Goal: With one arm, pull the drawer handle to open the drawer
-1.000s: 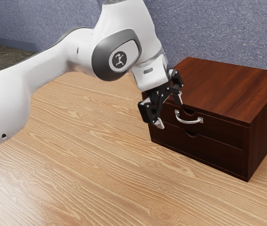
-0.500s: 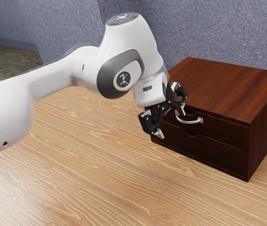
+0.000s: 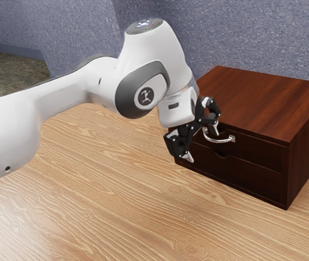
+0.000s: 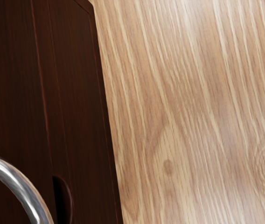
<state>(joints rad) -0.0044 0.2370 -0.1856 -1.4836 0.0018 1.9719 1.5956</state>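
The drawer cabinet (image 3: pixel 263 98) is dark reddish wood, smooth and faintly glossy, and its handle (image 3: pixel 218 138) is polished, shiny metal. The table (image 3: pixel 116 206) is pale, strongly grained wood with a soft sheen, and the arm (image 3: pixel 62 103) looks like glossy white plastic.

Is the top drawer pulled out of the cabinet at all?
No, the top drawer sits flush with the lower drawer and the cabinet front in the exterior view.

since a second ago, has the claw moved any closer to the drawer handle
Yes. Against the fixed cabinet, the open claw has shifted toward the exterior view's right and slightly down, closer to the handle.
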